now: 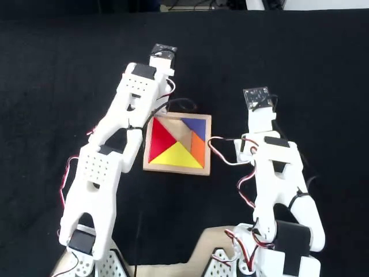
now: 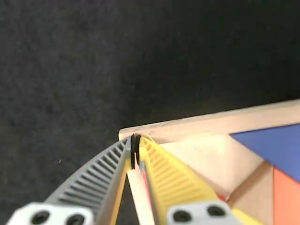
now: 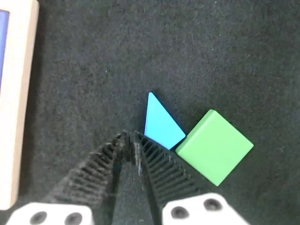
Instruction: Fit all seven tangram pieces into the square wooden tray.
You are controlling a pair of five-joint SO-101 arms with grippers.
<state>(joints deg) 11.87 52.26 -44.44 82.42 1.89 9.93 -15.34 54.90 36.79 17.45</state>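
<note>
The square wooden tray [image 1: 176,169] lies mid-table with a red triangle [image 1: 159,140], a yellow triangle [image 1: 179,156], an orange piece [image 1: 198,149] and a blue piece [image 1: 196,125] in it; bare wood shows between them. My left gripper [image 2: 135,141] is at the tray's far left corner, shut on the tray's wall [image 2: 139,197], one finger inside and one outside. My right gripper [image 3: 129,138] is shut and empty over the black cloth, its tips just beside a light blue triangle [image 3: 161,123]. A green square [image 3: 214,146] touches that triangle.
Black cloth covers the table all round the tray. The tray's edge [image 3: 18,93] lies a short way from the right gripper. The left arm [image 1: 124,124] reaches along the tray's left side; the right arm [image 1: 271,156] stands to its right.
</note>
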